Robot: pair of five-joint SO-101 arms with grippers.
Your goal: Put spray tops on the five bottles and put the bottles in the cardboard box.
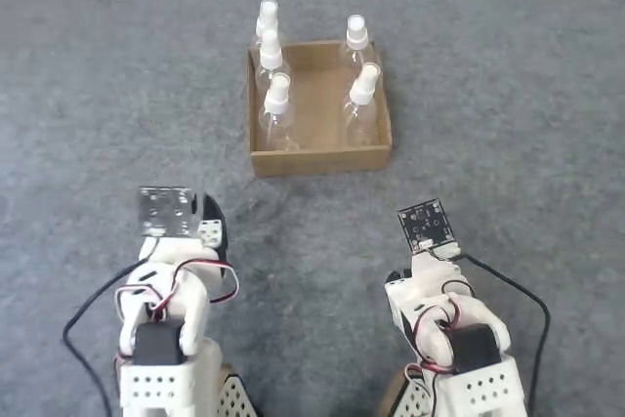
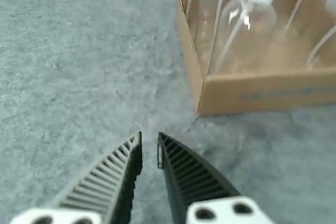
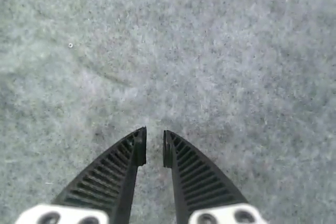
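— Where do your grippers sit?
— Your left gripper (image 2: pixel 149 142) is at the lower left of the high view and your right gripper (image 3: pixel 154 139) at the lower right. Both are low over the grey carpet (image 1: pixel 508 95). On each, the fingertips are drawn almost together, with a thin slit between them and nothing in it.
— And the box?
— Your cardboard box (image 1: pixel 322 159) lies at the upper centre of the high view, well apart from both arms. Your left wrist view has its near corner at the upper right.
— The bottles?
— Five clear bottles (image 1: pixel 278 119) stand upright in it, three down its left side and two down its right. Each wears a white spray top (image 1: pixel 277 90). The farthest left bottle's base is hidden behind its neighbour.
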